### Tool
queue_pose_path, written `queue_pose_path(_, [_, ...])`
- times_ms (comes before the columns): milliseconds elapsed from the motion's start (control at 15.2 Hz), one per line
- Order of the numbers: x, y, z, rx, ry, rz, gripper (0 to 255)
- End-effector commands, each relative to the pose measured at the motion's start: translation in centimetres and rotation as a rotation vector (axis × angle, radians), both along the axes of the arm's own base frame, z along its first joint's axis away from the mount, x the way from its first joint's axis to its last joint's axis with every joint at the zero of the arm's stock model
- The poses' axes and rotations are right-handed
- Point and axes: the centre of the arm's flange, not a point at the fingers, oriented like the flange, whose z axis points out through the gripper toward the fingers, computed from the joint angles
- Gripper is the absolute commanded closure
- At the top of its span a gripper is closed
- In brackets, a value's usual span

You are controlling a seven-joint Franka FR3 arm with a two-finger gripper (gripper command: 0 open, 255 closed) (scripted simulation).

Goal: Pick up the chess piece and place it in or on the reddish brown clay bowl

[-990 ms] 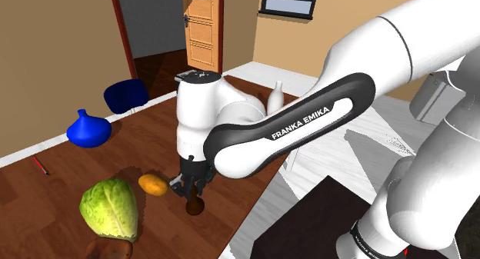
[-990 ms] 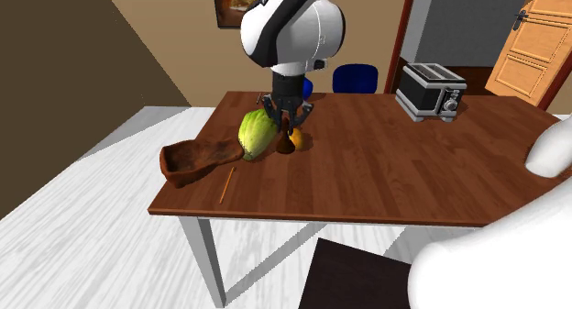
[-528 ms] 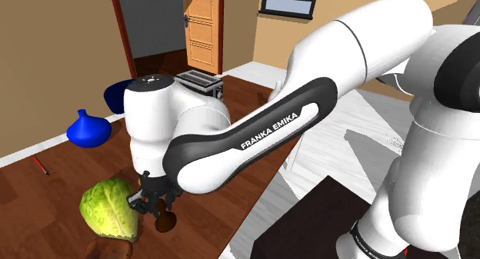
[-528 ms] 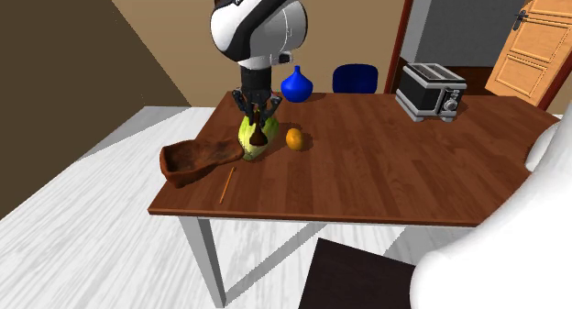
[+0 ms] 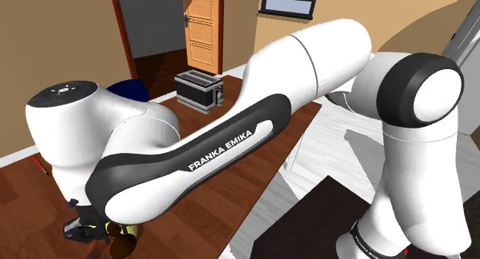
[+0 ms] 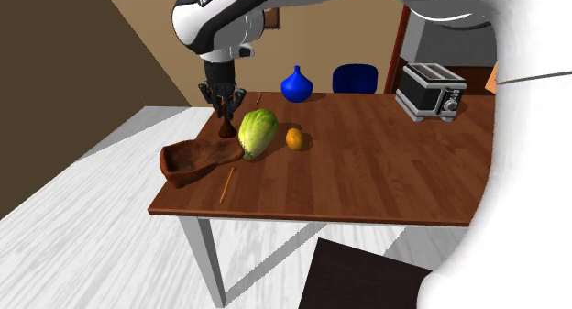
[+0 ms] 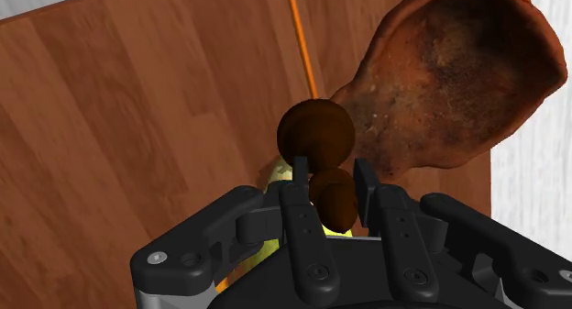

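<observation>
My gripper [image 6: 225, 113] is shut on a dark brown chess piece [image 6: 225, 128], which hangs below the fingers. It hovers over the back end of the reddish brown, rough-edged bowl [image 6: 188, 160], just left of the cabbage in the second exterior view. In the wrist view the piece [image 7: 317, 135] is clasped between the two black fingers [image 7: 295, 188], round base outward, and the bowl [image 7: 449, 87] lies just beyond it. In the shoulder view the gripper [image 5: 106, 233] and piece [image 5: 120, 242] sit at the lower left, under the arm's big white link.
On the wooden table [image 6: 367, 179] a green cabbage [image 6: 258, 133] stands against the bowl, with an orange [image 6: 294, 138] beside it. An orange pencil [image 6: 225, 183] lies near the bowl. A blue vase [image 6: 295, 84] and a toaster [image 6: 429, 90] stand along the far edge, with a blue chair behind it.
The gripper has carried the chess piece from beside the orange, past the cabbage, to above the bowl, leftward in the second exterior view. The arm swung across the shoulder view.
</observation>
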Motion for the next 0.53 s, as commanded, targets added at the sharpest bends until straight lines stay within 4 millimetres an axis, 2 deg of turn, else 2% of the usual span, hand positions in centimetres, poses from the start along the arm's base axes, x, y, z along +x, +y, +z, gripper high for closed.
queue_pose_path(0, [0.1, 3.0, 0.1, -0.001, -0.001, -0.002, 255])
queue_pose_path(462, [0.3, 12.1, 0.6, -0.001, -0.001, -0.002, 255])
